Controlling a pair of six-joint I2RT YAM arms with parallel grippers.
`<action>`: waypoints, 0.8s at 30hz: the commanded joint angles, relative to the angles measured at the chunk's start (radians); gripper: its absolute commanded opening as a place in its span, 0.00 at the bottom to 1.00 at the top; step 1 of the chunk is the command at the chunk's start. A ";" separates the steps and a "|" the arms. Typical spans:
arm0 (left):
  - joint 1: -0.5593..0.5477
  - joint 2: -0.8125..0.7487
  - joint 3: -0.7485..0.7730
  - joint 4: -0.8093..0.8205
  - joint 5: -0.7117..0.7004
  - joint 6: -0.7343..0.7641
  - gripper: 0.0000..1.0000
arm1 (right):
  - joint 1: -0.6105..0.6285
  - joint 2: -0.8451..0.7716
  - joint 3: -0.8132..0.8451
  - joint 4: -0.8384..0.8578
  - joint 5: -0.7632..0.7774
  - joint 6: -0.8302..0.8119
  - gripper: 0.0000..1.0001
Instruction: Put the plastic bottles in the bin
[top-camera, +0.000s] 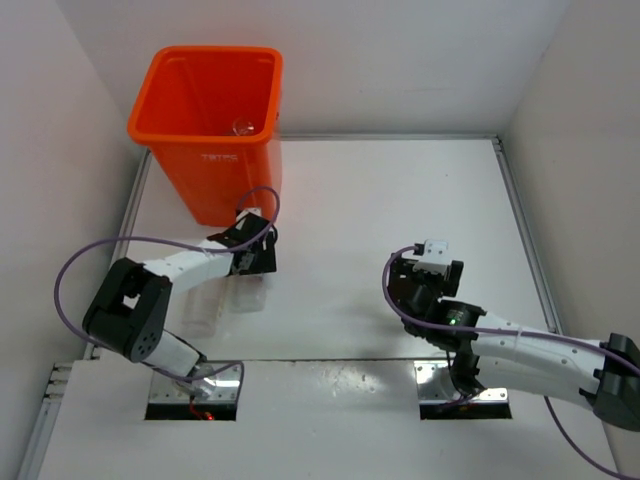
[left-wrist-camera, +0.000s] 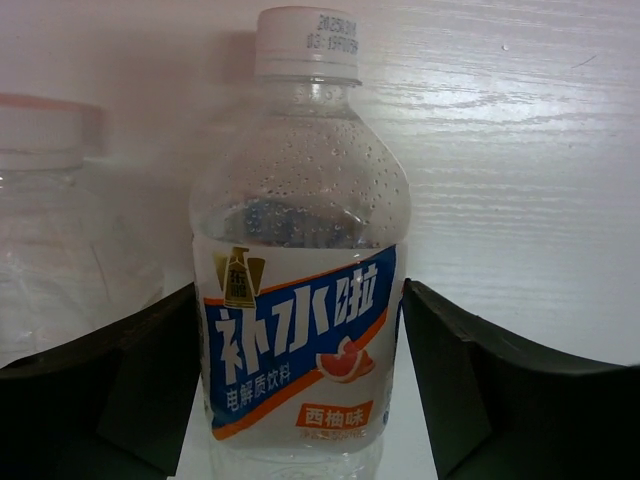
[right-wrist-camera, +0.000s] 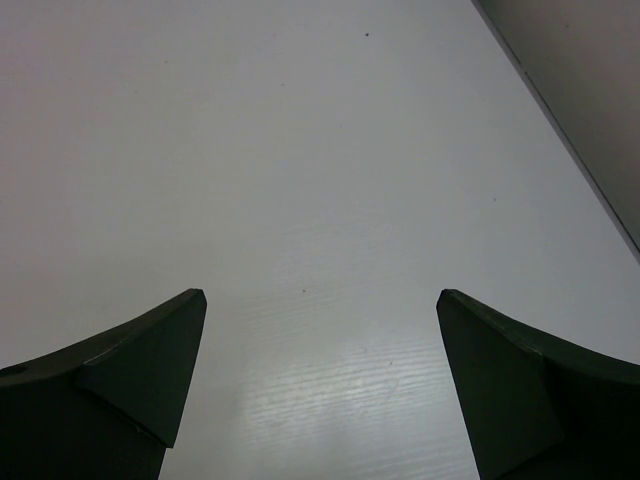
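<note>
The right gripper (right-wrist-camera: 320, 295) hangs open above the table's (right-wrist-camera: 300, 150) right side. The left gripper's (left-wrist-camera: 300, 288) fingers (left-wrist-camera: 130, 390) flank a blue-labelled bottle (left-wrist-camera: 300, 340) near the left edge; whether they squeeze it is unclear. The bin (top-camera: 215, 170) fills the far-left corner.

Bright, even overhead light nearly washes out the white worktop (top-camera: 400, 200) in the top view. In the left wrist view the labelled bottle (left-wrist-camera: 300, 300) is sharp, while the second bottle (left-wrist-camera: 50, 230) at far left is blurred. The fingers (left-wrist-camera: 110, 400) of the left tool (left-wrist-camera: 300, 285) are dark and soft-edged. A pale glare patch sits low centre in the right wrist view.
</note>
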 joint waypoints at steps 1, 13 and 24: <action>0.007 -0.051 0.035 0.006 0.029 -0.019 0.79 | 0.007 0.000 0.016 0.012 0.030 0.016 1.00; -0.237 -0.458 0.130 -0.089 -0.087 0.104 0.71 | -0.013 0.057 0.055 -0.028 0.030 0.050 1.00; -0.237 -0.314 0.119 -0.152 -0.195 -0.002 1.00 | -0.031 0.109 0.085 -0.058 0.010 0.070 1.00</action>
